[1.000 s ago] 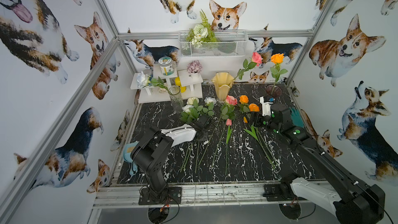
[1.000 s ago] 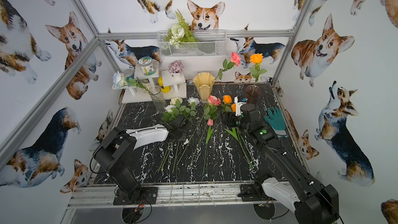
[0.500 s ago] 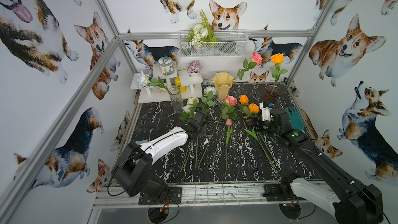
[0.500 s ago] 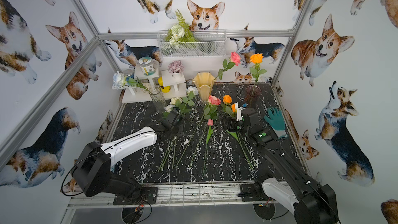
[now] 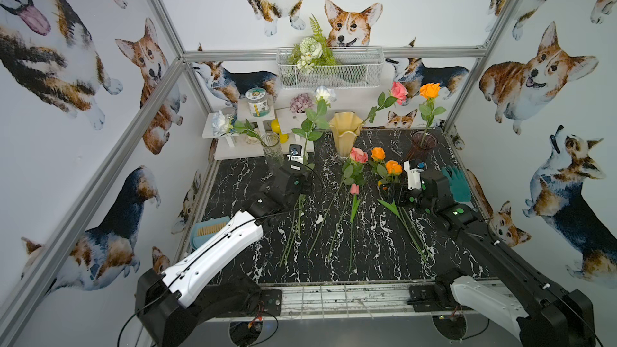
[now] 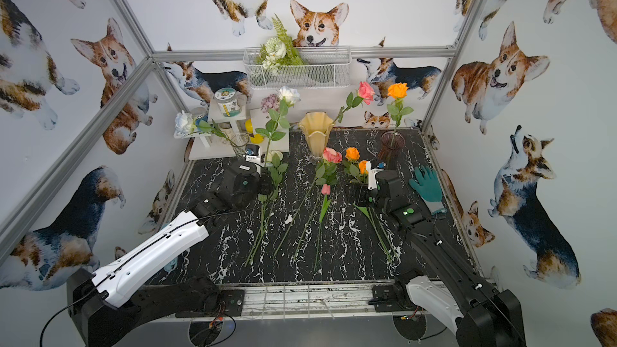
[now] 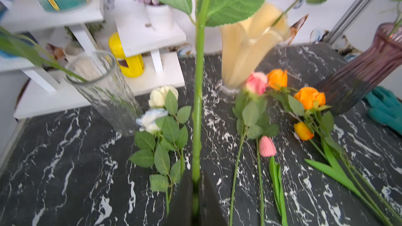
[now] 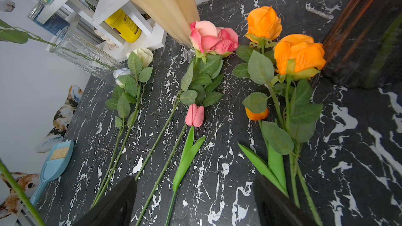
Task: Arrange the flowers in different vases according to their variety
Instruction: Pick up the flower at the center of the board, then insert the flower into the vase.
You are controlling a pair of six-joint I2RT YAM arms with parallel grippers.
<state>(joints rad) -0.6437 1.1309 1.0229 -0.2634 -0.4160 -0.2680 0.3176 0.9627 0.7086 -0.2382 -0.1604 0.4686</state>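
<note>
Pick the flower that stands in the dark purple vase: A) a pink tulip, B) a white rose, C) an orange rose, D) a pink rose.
C: the orange rose rises on its leafy stem straight out of the dark purple vase in both top views.

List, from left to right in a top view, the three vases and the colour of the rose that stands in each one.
clear glass vase with a white rose → cream-yellow vase with a pink rose → dark purple vase with an orange rose
</note>
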